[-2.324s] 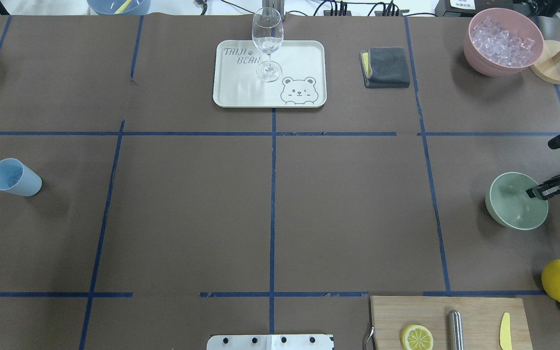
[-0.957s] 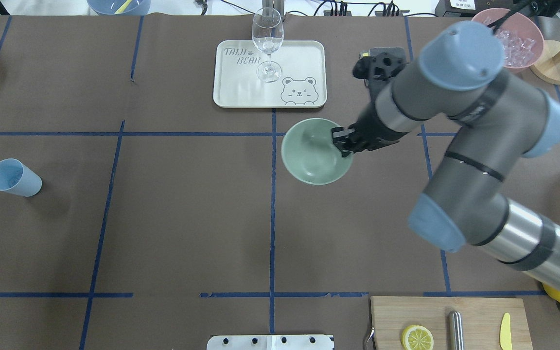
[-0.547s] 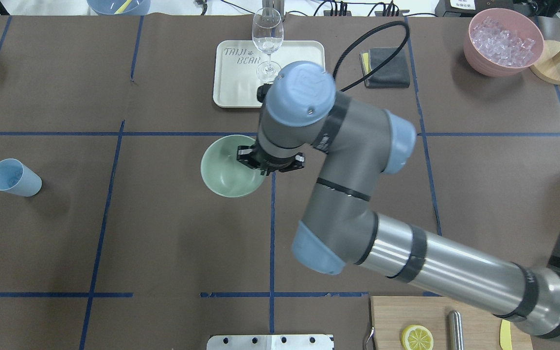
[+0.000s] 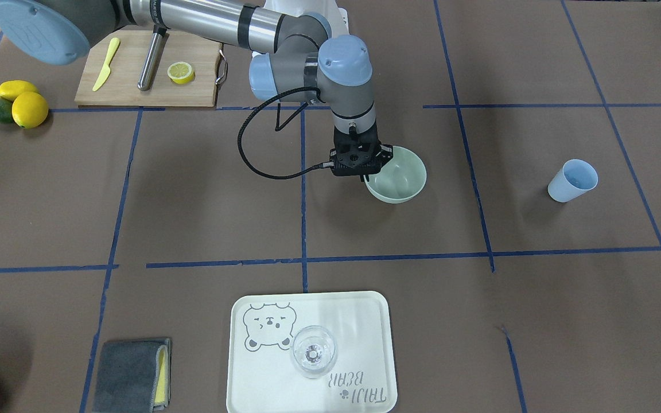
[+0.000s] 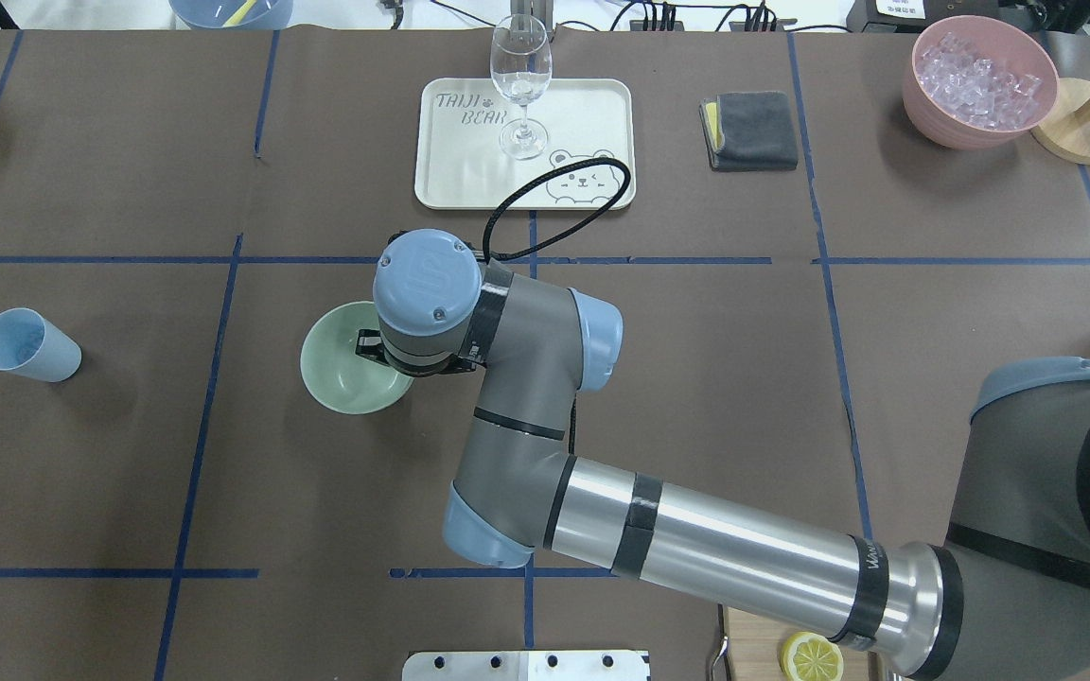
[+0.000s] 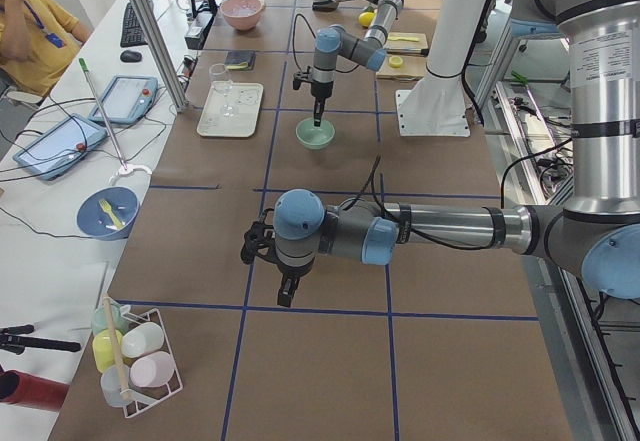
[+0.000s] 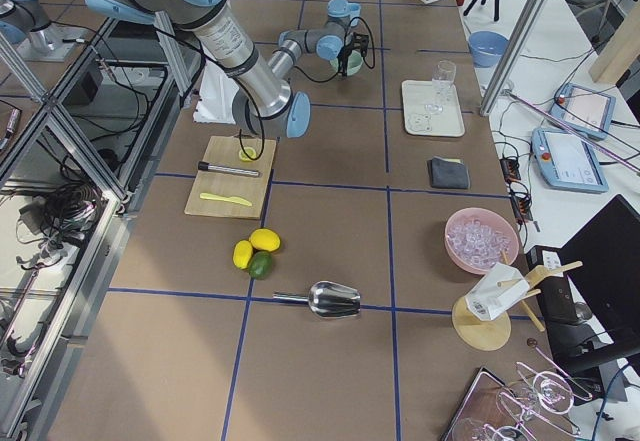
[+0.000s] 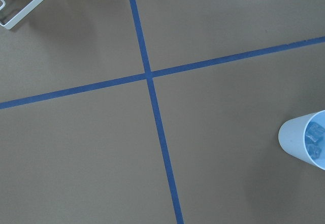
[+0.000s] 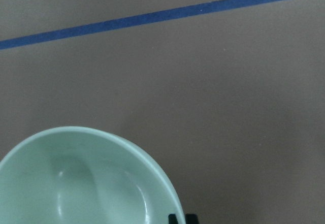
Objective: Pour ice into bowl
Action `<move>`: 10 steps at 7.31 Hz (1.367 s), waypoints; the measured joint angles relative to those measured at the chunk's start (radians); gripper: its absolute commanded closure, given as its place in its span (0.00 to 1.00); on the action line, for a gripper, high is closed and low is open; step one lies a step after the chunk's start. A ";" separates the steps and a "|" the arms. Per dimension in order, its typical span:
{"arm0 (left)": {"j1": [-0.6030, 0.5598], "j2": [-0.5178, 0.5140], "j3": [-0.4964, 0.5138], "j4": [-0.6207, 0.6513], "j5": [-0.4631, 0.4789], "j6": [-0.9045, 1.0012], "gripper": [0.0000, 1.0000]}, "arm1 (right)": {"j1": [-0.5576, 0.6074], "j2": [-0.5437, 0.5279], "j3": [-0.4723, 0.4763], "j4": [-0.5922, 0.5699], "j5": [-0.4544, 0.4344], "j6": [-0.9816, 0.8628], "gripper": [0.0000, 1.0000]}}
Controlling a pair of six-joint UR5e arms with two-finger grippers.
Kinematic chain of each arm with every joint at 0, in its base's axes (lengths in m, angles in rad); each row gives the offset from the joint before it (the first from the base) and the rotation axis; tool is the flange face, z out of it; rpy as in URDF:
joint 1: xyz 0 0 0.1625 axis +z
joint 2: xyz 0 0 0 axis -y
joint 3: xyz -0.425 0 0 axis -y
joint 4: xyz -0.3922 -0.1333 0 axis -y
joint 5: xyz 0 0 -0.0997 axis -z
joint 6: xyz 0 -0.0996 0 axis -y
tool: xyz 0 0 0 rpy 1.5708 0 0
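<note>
The pale mint-green bowl (image 5: 346, 374) sits left of the table's centre line, low over or on the brown cover. My right gripper (image 5: 373, 350) is shut on its rim on the side nearer the centre, mostly hidden under the wrist. The front view shows the bowl (image 4: 399, 175) and the gripper (image 4: 366, 176). The right wrist view shows the empty bowl (image 9: 76, 183). The ice (image 8: 314, 138) lies in the light blue cup (image 5: 29, 345) at the far left. My left gripper (image 6: 286, 294) shows only in the left side view, empty, and I cannot tell whether it is open or shut.
A white tray (image 5: 592, 104) with a clear wine glass (image 5: 521, 85) stands at the back middle. A grey cloth (image 5: 753, 130) and a pink container of ice (image 5: 978, 80) are at the back right. A cutting board (image 4: 129, 74) and lemons (image 4: 26, 106) lie by the robot.
My right arm has carried the bowl from the table's right side across the centre line to the left half, toward the light blue cup. The cup has not moved.
</note>
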 measured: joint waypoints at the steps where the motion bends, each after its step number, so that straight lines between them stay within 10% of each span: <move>1: 0.000 0.001 0.000 0.000 0.000 0.000 0.00 | -0.009 0.009 -0.023 0.006 -0.002 0.001 0.01; 6: 0.001 0.000 0.010 0.000 0.000 -0.003 0.00 | 0.028 0.012 0.008 -0.024 -0.052 -0.031 0.00; 10: 0.002 -0.010 -0.011 0.000 0.001 -0.004 0.00 | 0.316 -0.188 0.243 -0.194 0.205 -0.391 0.00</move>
